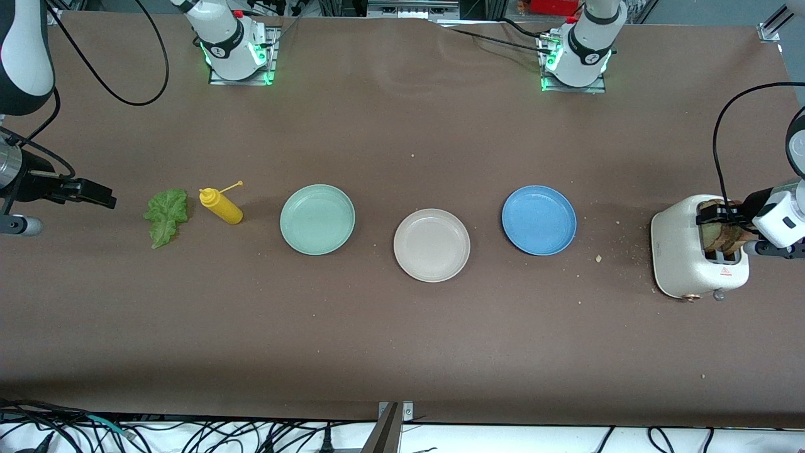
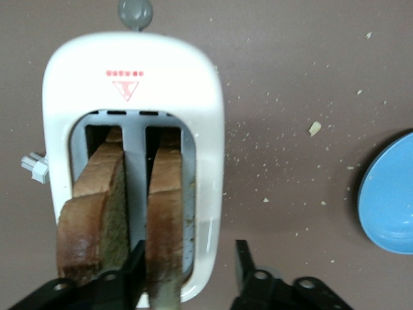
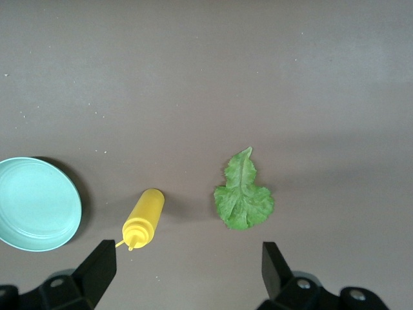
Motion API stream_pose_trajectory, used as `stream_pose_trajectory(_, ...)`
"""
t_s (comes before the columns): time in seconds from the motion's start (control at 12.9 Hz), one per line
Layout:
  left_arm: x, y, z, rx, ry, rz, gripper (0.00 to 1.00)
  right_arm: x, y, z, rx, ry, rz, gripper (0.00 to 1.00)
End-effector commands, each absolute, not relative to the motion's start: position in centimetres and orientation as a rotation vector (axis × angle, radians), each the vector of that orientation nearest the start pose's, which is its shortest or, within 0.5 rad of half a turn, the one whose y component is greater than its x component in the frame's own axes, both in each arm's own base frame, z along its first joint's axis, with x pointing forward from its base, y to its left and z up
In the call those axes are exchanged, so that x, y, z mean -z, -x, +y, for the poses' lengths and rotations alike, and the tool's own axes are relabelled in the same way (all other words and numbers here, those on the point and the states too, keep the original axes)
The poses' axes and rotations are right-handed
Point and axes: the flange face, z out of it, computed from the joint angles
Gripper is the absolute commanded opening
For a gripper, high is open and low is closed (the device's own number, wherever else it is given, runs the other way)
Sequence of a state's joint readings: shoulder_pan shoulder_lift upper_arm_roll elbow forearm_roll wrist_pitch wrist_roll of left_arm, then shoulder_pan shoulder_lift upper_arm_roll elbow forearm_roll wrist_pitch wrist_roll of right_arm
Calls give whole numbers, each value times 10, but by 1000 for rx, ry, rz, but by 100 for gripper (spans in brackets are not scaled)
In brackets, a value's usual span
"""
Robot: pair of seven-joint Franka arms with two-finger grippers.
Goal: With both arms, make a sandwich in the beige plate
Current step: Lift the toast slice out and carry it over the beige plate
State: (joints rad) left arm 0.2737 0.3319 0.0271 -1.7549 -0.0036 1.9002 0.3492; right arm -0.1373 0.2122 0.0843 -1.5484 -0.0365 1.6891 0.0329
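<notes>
**Left gripper at the toaster, right gripper waiting over bare table**

Left gripper: black, two-fingered, over the toaster at the left arm's end of the table. Its fingers straddle one bread slice without visibly pressing it; one finger sits in the gap between the two slices, the other outside the toaster's wall.

Right gripper: fingers spread wide, nothing between them, waiting over bare table at the right arm's end, near the lettuce leaf.

Bread: two slices, brown-crusted with a porous tan crumb, standing on edge in parallel slots. The second slice is beside the straddled one. The left wrist view shows both slots and the crumb; the front view shows them too.

Toaster: cream, glossy, rounded corners, red warning triangle on top.

Beige plate: round, matte, shallow, low rim, holding nothing, at mid-table between the mint-green plate and the blue plate, slightly nearer the front camera than both.

Lettuce leaf: ruffled, green, flat on the table, long axis running roughly toward and away from the front camera.

Yellow squeeze bottle: smooth plastic, standing upright between leaf and mint-green plate. Crumbs are scattered between toaster and blue plate, seen best from the left wrist.
</notes>
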Motion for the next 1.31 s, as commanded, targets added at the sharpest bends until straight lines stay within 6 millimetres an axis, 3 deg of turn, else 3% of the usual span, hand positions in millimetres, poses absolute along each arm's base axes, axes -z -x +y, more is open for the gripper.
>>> stream_pose_trajectory(0.0,-366,-590,194,-272,3189,125,18,-524,-612,-40,-115,3152,115,100)
stream_pose_trajectory(0.08,-371,-590,197,-265,3189,132,1,-524,-612,-39,-111,3152,112,100)
stream_pose_trajectory(0.31,-380,-587,194,-331,3188,193,0,-523,-613,-40,-110,3150,113,100)
stream_pose_trajectory(0.85,-504,-609,178,-243,3271,249,0,-520,-613,-40,-122,3143,116,100)
stream_pose_trajectory(0.93,-513,-608,173,-251,3311,257,0,-520,-613,-40,-122,3143,116,100)
stream_pose_trajectory(1.08,-515,-608,153,-252,3466,277,0,-520,-613,-42,-122,3141,119,100)
stream_pose_trajectory(1.24,-497,-617,126,-302,3621,318,0,-520,-613,-42,-120,3140,122,100)
